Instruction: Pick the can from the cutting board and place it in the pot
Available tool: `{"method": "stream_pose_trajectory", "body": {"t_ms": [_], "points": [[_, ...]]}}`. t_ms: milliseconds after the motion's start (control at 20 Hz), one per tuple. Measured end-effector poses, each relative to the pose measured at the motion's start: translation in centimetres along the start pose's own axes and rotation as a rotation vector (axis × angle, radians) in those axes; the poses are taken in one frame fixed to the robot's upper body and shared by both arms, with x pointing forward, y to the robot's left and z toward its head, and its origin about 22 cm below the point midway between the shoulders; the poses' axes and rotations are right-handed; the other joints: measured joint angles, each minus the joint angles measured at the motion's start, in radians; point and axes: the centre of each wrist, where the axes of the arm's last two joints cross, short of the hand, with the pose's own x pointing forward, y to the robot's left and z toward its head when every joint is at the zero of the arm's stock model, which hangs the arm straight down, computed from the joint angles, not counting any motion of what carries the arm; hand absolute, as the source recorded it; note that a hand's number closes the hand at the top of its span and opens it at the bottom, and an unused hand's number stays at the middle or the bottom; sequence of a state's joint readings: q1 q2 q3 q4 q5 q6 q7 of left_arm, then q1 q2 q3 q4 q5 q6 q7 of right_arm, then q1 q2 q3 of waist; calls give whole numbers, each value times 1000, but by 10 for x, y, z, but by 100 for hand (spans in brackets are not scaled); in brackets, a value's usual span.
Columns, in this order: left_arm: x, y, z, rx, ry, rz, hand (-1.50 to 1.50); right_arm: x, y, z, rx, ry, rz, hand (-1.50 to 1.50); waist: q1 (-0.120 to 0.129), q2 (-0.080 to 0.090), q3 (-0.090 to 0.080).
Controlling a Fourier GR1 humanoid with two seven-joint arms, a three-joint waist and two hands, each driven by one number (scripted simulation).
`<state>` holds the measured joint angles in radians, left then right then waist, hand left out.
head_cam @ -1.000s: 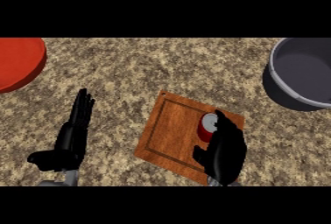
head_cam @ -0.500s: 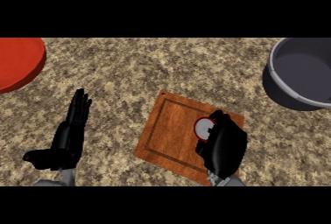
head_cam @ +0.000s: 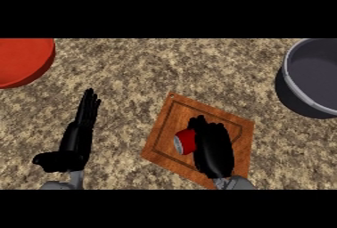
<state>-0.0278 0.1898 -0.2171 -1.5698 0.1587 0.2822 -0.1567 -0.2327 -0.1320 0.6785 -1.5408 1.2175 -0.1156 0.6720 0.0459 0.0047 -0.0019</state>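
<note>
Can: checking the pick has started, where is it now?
Head view, lower right of centre: the can is held tipped above the cutting board, the fingers of the right hand curled round it, below-left of the pot.

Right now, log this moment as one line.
phase: grasp | right hand: curled round can, over cutting board | left hand: open, resting at left | pot: upper right, no can inside

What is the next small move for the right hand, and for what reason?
Probably a short lift straight up. The right hand looks curled round the red can, which is over the cutting board; the pot stands apart at the far right, so the can must clear the board first.
</note>
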Motion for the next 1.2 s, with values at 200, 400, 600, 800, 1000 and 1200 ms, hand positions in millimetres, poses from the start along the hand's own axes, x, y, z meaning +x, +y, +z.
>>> {"method": "stream_pose_trajectory", "body": {"t_ms": [200,400,600,800,1000,1200], "points": [[2,4,3,16,6,-4,0,-30,-29,-16,48,-197,-30,150,-20,-3,1],[0,5,4,34,12,-9,0,-49,-72,-27,-32,-295,-76,150,-38,-5,2],[1,8,6,41,9,-12,0,-62,-104,-22,-133,-298,-84,150,-46,-7,2],[-6,10,6,40,19,-10,0,-71,-131,-18,-214,-235,-65,150,-49,-7,2],[1,8,0,42,15,-6,0,-88,-147,-19,-271,-154,-58,150,-49,-6,2],[0,4,2,39,16,-9,0,-116,-166,-37,-300,-71,-53,150,-45,-5,2]]}}
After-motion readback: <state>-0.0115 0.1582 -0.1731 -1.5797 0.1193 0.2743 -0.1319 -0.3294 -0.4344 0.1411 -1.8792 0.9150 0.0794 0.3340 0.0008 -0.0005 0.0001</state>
